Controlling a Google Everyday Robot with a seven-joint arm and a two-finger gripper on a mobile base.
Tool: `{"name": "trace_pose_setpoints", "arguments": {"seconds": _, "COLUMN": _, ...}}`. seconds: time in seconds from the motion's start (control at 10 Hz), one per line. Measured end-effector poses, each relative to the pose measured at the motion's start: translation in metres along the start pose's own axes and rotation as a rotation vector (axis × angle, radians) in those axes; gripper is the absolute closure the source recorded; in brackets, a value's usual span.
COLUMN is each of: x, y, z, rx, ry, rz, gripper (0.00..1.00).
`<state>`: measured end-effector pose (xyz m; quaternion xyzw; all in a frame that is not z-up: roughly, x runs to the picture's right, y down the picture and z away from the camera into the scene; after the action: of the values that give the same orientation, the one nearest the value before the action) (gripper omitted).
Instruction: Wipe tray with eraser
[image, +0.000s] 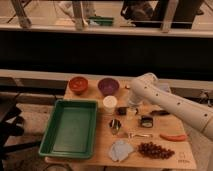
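— Where is the eraser found?
— The eraser (121, 111) is seen lying on the table (102, 146), at 3 o'clock from the tray (70, 127), apart from it.
— And the gripper?
— The gripper (132, 105) is held just beside the eraser, at 2 o'clock. Whether it is released or clenched cannot be told.

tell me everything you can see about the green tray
The tray is a large green rectangle, plastic by its look, with a raised rim. It lies flat on the left part of the wooden table, long side running away from the camera. Its inside shows nothing in it. An orange bowl sits just beyond its far end and a white cup to its right, both apart from it. The gripper is off to the right past the cup, not touching the tray.
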<state>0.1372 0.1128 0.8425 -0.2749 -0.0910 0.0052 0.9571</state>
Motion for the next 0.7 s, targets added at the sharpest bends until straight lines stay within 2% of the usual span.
{"name": "trace_pose_setpoints", "arguments": {"seconds": 0.4, "x": 0.015, "y": -0.012, "z": 0.013, "rx": 0.004, "ry": 0.001, "rz": 0.038, "gripper": 0.20}}
{"name": "trace_pose_setpoints", "arguments": {"seconds": 0.7, "x": 0.022, "y": -0.013, "z": 0.030, "rx": -0.034, "ry": 0.013, "rz": 0.046, "gripper": 0.20}}
